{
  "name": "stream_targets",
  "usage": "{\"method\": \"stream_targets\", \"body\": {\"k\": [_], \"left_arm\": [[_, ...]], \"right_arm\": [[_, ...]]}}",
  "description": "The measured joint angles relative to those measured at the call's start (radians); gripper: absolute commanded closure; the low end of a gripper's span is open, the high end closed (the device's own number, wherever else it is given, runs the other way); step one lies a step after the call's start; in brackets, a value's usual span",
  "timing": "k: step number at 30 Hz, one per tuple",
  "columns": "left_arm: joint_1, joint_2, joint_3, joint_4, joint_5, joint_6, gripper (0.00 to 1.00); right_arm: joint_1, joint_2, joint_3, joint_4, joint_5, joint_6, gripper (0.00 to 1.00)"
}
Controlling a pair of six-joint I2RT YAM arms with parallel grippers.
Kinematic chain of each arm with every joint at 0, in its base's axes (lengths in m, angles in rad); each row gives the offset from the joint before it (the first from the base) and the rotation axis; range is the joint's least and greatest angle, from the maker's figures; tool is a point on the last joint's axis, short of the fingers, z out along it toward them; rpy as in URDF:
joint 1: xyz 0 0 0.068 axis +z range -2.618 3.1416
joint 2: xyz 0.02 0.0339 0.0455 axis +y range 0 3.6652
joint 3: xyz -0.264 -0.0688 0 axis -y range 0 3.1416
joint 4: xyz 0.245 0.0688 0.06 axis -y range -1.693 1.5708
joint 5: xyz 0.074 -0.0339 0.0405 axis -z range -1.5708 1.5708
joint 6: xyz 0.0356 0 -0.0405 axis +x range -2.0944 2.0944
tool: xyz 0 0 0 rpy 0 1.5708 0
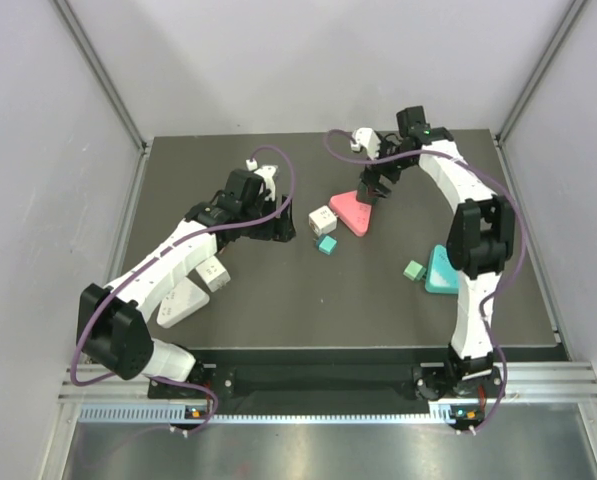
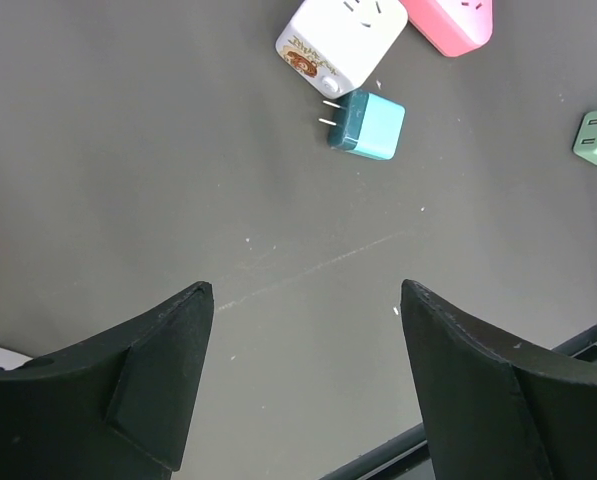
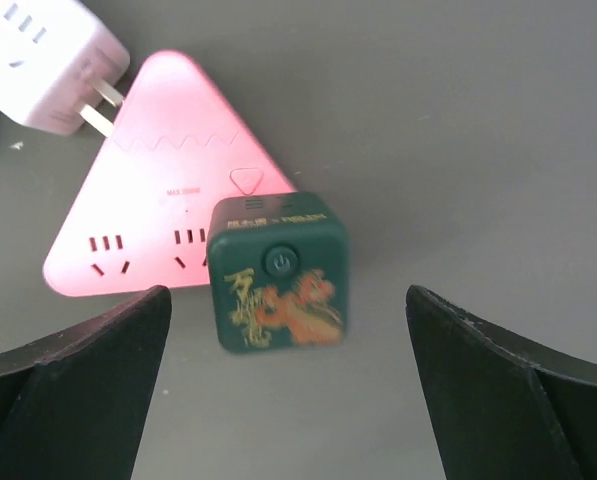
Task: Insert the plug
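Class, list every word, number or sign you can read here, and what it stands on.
"MAX", then blurred digits: pink triangular power strip.
Power symbol: front of the dark green cube adapter; the print line above it is too small to read.
White cube adapter: brown printed mark, too blurred to read.

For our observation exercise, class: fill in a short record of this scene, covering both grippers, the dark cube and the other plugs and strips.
left gripper: open, empty
right gripper: open, either side of the dark cube, not touching it
dark cube: on the pink strip's edge; whether seated, cannot tell
pink strip: triangular, flat on the table
white adapter: beside the pink strip, prongs at its edge
teal plug: next to the white adapter
green plug: beside the teal strip
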Motion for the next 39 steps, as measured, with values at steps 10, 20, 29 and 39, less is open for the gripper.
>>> {"method": "stream_targets", "body": {"k": [10,20,29,39], "left_arm": [[0.000,0.067,0.098,0.006,0.005,0.008,0.18],[-0.013,0.341,0.233,0.084,0.031,0.096,0.19],[-0.084,0.582,0.399,0.103,0.026,0.209,0.21],[-0.087,0.701,0.501,0.098,-0.026,0.264,0.25]], "right_arm": [[-0.003,-0.422,-0.375,0.289,-0.014,0.286,0.00],[0.000,-0.750,-0.743,0.571,0.233,1.068,0.00],[0.000,-0.864,-0.941,0.603,0.276,1.246,0.00],[0.000,-0.912,-0.961,0.651,0.278,1.279,0.00]]}}
